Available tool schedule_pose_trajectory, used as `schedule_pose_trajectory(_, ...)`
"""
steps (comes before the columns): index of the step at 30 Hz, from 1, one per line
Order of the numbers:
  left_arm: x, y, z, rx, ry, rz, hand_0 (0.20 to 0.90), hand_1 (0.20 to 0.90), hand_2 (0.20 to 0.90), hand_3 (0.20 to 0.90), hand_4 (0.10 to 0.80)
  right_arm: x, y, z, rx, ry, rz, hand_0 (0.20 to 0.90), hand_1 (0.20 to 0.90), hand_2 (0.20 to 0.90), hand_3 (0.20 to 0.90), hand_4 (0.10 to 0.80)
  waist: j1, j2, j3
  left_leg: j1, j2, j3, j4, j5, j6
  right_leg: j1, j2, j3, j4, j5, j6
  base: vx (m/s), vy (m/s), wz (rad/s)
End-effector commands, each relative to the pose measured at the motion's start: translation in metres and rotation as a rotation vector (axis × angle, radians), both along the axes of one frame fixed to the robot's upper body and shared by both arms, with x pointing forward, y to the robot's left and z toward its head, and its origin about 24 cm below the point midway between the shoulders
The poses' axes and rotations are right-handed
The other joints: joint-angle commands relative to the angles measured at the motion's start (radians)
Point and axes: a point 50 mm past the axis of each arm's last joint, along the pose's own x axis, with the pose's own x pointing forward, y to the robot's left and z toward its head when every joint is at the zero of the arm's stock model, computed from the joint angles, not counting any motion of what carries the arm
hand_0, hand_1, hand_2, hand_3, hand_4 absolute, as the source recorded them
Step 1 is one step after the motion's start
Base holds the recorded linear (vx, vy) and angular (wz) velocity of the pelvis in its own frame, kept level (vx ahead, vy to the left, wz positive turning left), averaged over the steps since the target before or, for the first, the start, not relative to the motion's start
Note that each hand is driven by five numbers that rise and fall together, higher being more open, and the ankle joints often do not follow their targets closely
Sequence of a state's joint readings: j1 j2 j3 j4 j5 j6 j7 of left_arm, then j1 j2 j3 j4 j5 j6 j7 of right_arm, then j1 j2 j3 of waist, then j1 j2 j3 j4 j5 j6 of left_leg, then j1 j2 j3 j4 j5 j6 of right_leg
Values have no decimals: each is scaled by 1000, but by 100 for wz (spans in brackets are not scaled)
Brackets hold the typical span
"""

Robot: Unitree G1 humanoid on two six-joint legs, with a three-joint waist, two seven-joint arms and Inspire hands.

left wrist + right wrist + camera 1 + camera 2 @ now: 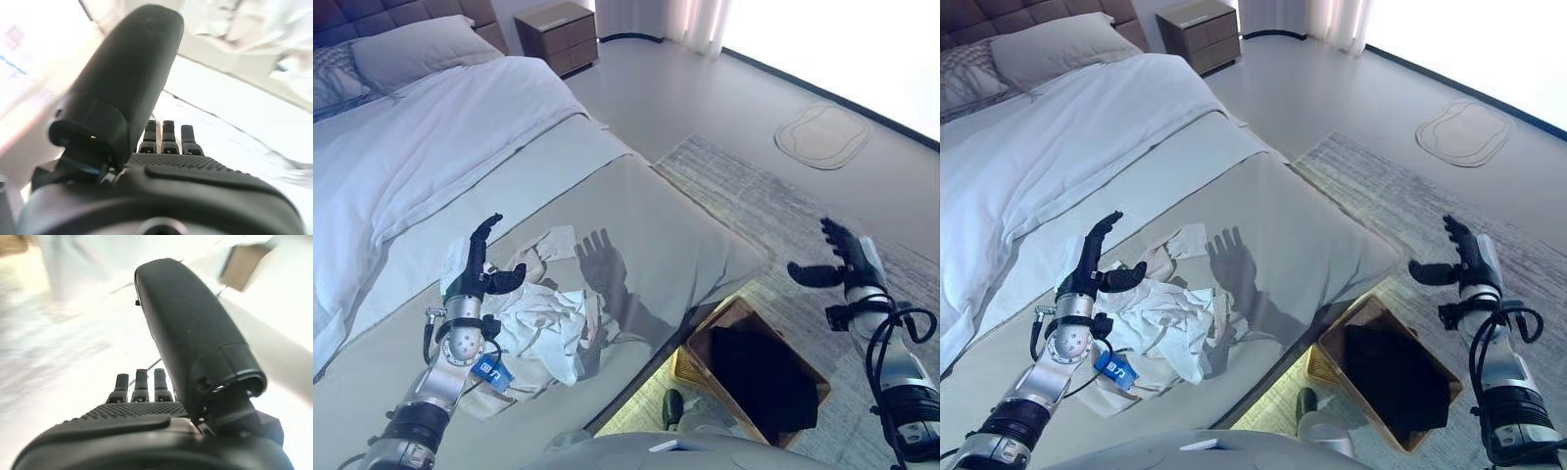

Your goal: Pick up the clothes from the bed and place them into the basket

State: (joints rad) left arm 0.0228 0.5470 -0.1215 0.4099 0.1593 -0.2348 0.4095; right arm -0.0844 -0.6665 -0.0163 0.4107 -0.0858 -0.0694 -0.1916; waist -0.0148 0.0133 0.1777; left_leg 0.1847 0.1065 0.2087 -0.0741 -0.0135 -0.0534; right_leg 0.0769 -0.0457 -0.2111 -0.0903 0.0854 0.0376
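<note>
Judging by its folds, we take the crumpled white heap of clothes [548, 328] on the grey bed [675, 235] for light, limp cloth, best bunched at its raised middle. Left hand [475, 269] hovers beside it, fingers apart; right hand [842, 259] likewise, above the rug to the right of the brown woven basket [813, 377].

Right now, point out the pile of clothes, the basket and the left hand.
pile of clothes [553, 328]: left eye view, crumpled white middle.
basket [813, 370]: left eye view, far rim.
left hand [478, 269]: left eye view, its palm.
</note>
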Motion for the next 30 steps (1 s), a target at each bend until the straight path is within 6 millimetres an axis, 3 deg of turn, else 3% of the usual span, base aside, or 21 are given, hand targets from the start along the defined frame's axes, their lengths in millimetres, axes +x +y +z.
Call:
schedule_pose_trajectory(1, 13, 16, 34, 75, -163, 41, 900, 900, 900, 900, 800, 34, 19, 72, -179, -309, 139, 900, 900, 900, 900, 800, 42, -23, -26, -98, 12, -70, 98, -15, -19, 0, -44, -14, 205, -187, 21, 32, 4, 32)
schedule_pose_trajectory(5, 2, 20, 24, 66, -120, 51, 900, 900, 900, 900, 800, 51, 31, 91, -252, -331, 180, 900, 900, 900, 900, 800, 103, -20, -3, -136, -2, -114, 130, -11, -28, 1, -60, -65, 224, -198, 6, 38, 25, 35)
schedule_pose_trajectory(13, 5, 20, 30, 52, -119, 20, 900, 900, 900, 900, 800, 78, 56, 111, -274, -348, 211, 900, 900, 900, 900, 800, 185, -3, 36, -197, -25, -182, 133, 17, -39, -22, -66, -141, 268, -224, -22, -28, -28, 42)
schedule_pose_trajectory(14, 4, 19, 30, 55, -103, -6, 900, 900, 900, 900, 800, 83, 61, 114, -257, -356, 200, 900, 900, 900, 900, 800, 213, 0, 50, -206, -29, -207, 136, 23, -47, -21, -57, -161, 292, -246, -37, 18, -156, 45)
schedule_pose_trajectory(16, 0, 19, 26, 53, -84, -22, 900, 900, 900, 900, 800, 86, 65, 114, -239, -357, 190, 900, 900, 900, 900, 800, 231, 8, 55, -219, -25, -233, 124, 48, -57, -20, -46, -182, 291, -245, -47, 61, -132, 39)
schedule_pose_trajectory(17, -8, 20, 21, 41, -70, -21, 900, 900, 900, 900, 800, 89, 67, 116, -247, -346, 196, 900, 900, 900, 900, 800, 246, 14, 61, -228, -17, -228, 101, 88, -80, 4, -32, -184, 270, -245, -52, 86, -35, 47)
schedule_pose_trajectory(19, -14, 20, 18, 25, -73, -16, 900, 900, 900, 900, 800, 93, 71, 120, -269, -333, 211, 900, 900, 900, 900, 800, 252, 22, 67, -270, -3, -212, 101, 149, -93, 21, -23, -179, 236, -224, -47, 6, 2, 35)
schedule_pose_trajectory(21, -15, 22, 20, 15, -89, -11, 900, 900, 900, 900, 800, 94, 73, 122, -312, -314, 250, 900, 900, 900, 900, 800, 241, 9, 77, -291, 0, -167, 207, 119, -80, 10, -45, -184, 243, -221, -47, -151, 15, 13)
schedule_pose_trajectory(23, -9, 19, 24, 12, -117, -6, 900, 900, 900, 900, 800, 95, 70, 133, -337, -308, 284, 900, 900, 900, 900, 800, 206, -15, 83, -301, 19, -126, 410, 64, -61, -41, -89, -195, 291, -223, -64, -199, 64, 13)
schedule_pose_trajectory(24, -9, 18, 25, 12, -119, -7, 900, 900, 900, 900, 800, 95, 70, 134, -341, -308, 285, 900, 900, 900, 900, 800, 204, -15, 83, -304, 21, -126, 420, 61, -60, -46, -91, -195, 297, -225, -65, -133, 166, 13)
schedule_pose_trajectory(25, -3, 16, 28, 16, -143, -8, 900, 900, 900, 900, 800, 98, 69, 140, -379, -306, 295, 900, 900, 900, 900, 800, 188, -2, 90, -276, 42, -107, 386, 44, -55, -80, -100, -202, 357, -243, -68, -82, 277, 14)
schedule_pose_trajectory(26, 0, 16, 29, 19, -162, -8, 900, 900, 900, 900, 800, 101, 69, 146, -378, -298, 306, 900, 900, 900, 900, 800, 169, 12, 82, -209, 50, -54, 274, -15, -38, -115, -113, -218, 421, -263, -62, -62, 312, 12)
schedule_pose_trajectory(27, 4, 15, 29, 29, -161, -9, 900, 900, 900, 900, 800, 101, 70, 144, -353, -293, 317, 900, 900, 900, 900, 800, 162, 17, 77, -191, 53, -31, 248, -28, -34, -118, -123, -235, 430, -268, -62, -39, 157, 21)
schedule_pose_trajectory(29, 20, 9, 46, 17, -215, -33, 900, 900, 900, 900, 800, 102, 73, 148, -385, -314, 292, 900, 900, 900, 900, 800, 159, 21, 107, -253, 36, -72, 330, -43, -37, -129, -145, -216, 416, -242, -37, -159, -38, 56)
schedule_pose_trajectory(30, 26, 6, 54, 31, -249, -42, 900, 900, 900, 900, 800, 104, 71, 155, -382, -318, 286, 900, 900, 900, 900, 800, 158, 30, 120, -255, 41, -65, 318, -49, -35, -143, -156, -219, 424, -235, -31, -261, 34, 50)
